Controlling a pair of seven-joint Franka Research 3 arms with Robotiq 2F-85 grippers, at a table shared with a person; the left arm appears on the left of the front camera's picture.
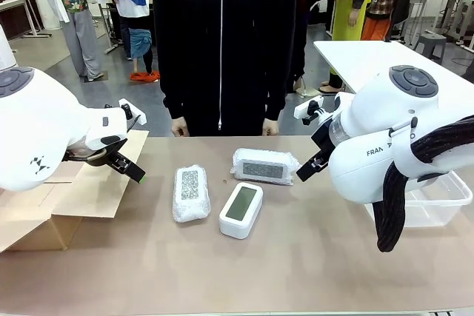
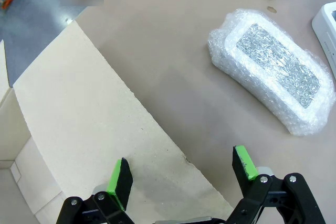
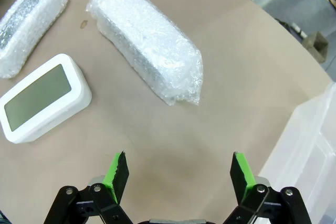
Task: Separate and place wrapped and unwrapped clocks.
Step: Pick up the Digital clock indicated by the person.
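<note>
Mostly, the left wrist view crops the bare clock.

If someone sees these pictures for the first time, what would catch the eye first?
Three white clocks lie at mid-table: the left wrapped clock and the far wrapped clock in bubble wrap, the bare clock nearest the robot. The left end effector hangs open over a cardboard box, the right end effector open near a clear bin.
</note>
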